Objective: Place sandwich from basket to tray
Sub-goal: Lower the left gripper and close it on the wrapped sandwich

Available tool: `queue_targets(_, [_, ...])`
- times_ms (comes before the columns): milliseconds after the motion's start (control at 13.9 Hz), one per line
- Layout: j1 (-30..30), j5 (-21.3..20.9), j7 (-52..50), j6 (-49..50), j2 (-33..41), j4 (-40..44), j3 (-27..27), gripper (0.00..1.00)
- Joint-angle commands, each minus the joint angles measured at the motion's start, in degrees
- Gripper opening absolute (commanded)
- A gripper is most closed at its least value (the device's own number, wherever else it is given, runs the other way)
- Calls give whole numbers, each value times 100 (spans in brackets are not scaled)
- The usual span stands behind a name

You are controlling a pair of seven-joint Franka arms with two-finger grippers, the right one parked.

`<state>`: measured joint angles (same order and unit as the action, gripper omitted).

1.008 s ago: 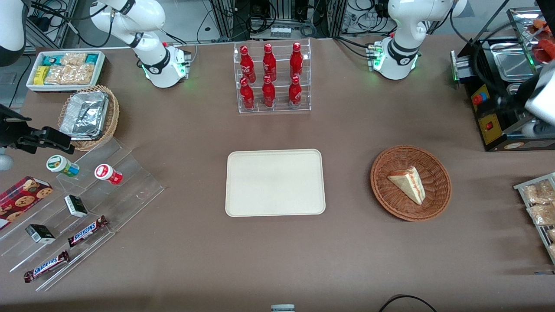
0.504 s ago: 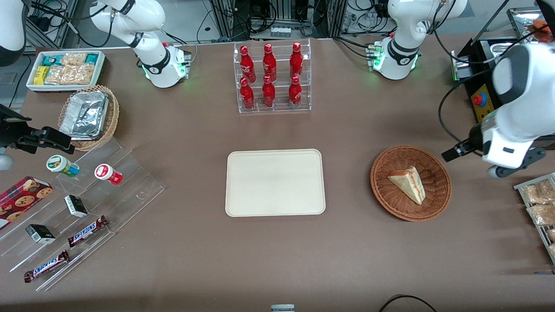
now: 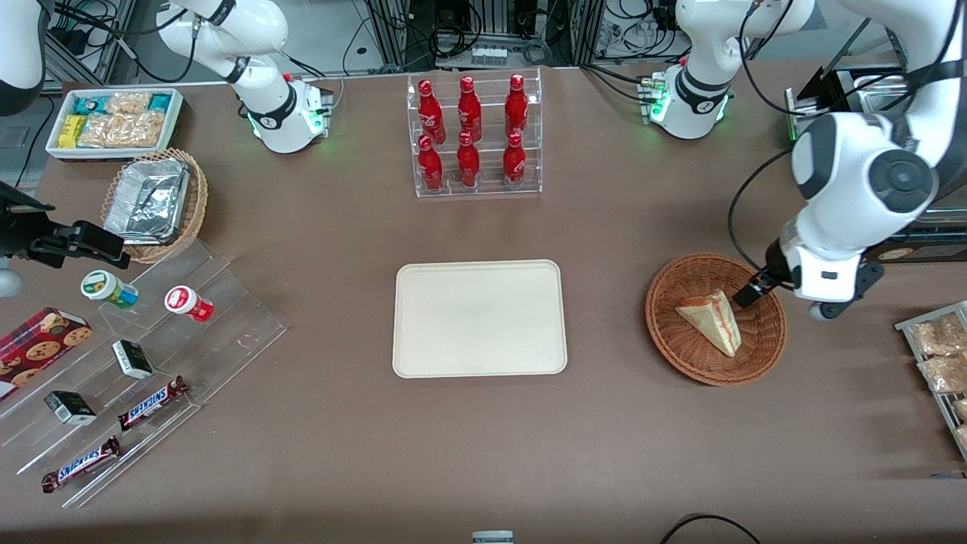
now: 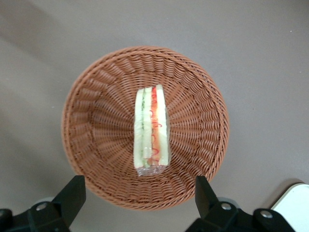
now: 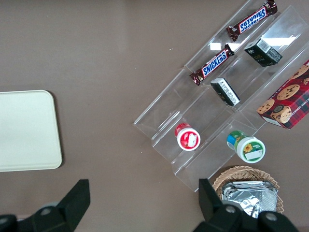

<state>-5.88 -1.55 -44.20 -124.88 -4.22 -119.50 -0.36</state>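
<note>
- Front view: the left arm is being swung in from the working arm's end of the worktop, where half a second ago it was standing off to the side of the basket; the gripper is now being carried above the basket's rim.
- Left wrist view: the jaws are being held wide, with the basket framed between the fingers and well below them.
- The sandwich is lying in the basket, unmoved and untouched; its striped cut edge is being presented to the wrist camera.
- The tray is being kept bare, well apart from the basket.
- Judgement: the approach is being completed; descent is under way, grasp and transfer are not yet begun.
</note>
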Motion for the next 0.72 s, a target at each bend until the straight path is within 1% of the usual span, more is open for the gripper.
queue_targets(0, [-71, 59, -142, -431, -17, -284, 36, 100])
queue_targets(216, [-159, 59, -238, -896, -325, -407, 36, 100])
queue_targets(432, [-168, 41, -247, -1459, -527, -706, 36, 100])
queue_targets(648, [-168, -29, -247, -1513, -747, -698, 36, 100])
